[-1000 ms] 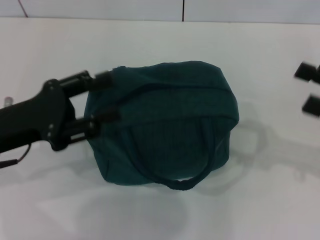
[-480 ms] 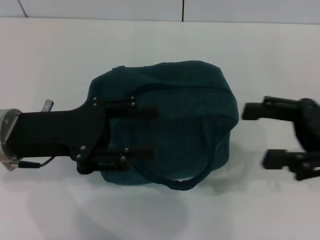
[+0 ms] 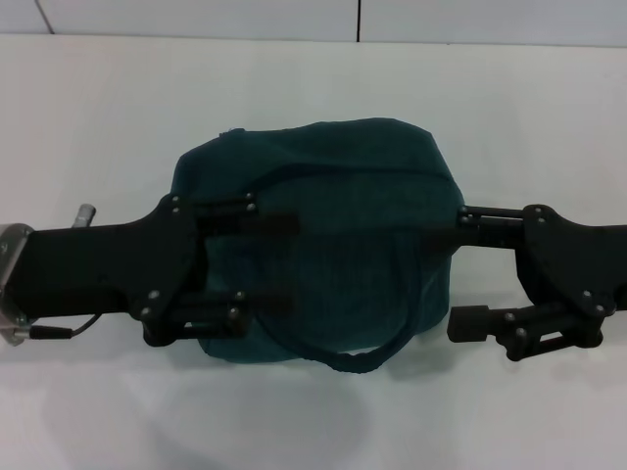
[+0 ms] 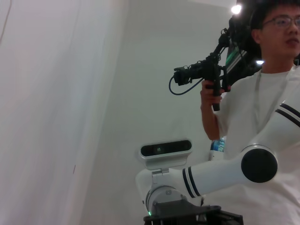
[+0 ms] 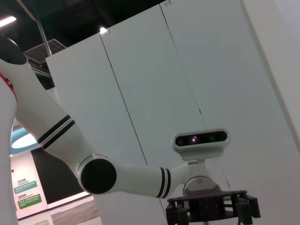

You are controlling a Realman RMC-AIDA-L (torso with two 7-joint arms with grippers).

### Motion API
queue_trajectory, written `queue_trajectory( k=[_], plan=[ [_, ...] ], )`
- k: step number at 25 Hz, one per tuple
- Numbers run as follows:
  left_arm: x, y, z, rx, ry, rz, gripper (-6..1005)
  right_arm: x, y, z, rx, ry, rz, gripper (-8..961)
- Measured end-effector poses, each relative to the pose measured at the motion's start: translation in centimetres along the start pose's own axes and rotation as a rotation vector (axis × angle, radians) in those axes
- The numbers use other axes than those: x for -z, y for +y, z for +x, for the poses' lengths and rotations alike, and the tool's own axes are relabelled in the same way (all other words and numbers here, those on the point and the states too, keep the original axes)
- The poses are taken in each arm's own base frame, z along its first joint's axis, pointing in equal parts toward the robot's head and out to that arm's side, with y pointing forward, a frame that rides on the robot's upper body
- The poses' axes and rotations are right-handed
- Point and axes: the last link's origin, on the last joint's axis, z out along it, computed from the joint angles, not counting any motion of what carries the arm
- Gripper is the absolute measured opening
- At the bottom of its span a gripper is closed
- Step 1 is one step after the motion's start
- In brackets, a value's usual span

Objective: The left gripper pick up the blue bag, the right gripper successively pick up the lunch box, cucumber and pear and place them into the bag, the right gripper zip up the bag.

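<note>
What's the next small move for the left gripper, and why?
Probably lower and close the left gripper on the blue bag. Its open fingers sit over the bag's left side with no fabric pinched. The right gripper, also open, flanks the bag's right side on the table.

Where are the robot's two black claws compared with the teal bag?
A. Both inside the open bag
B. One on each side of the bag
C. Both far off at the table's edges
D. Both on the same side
B: the left gripper reaches over the blue bag from one side, the right gripper from the other.
</note>
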Motion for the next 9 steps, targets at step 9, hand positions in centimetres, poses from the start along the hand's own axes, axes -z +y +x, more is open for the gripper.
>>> queue_trajectory(
  k=[9],
  plan=[
    [0.36, 0.15, -0.09, 0.000, 0.012, 0.020, 667, 0.09, 0.13, 0.09, -0.009, 0.000, -0.003, 860]
  ],
)
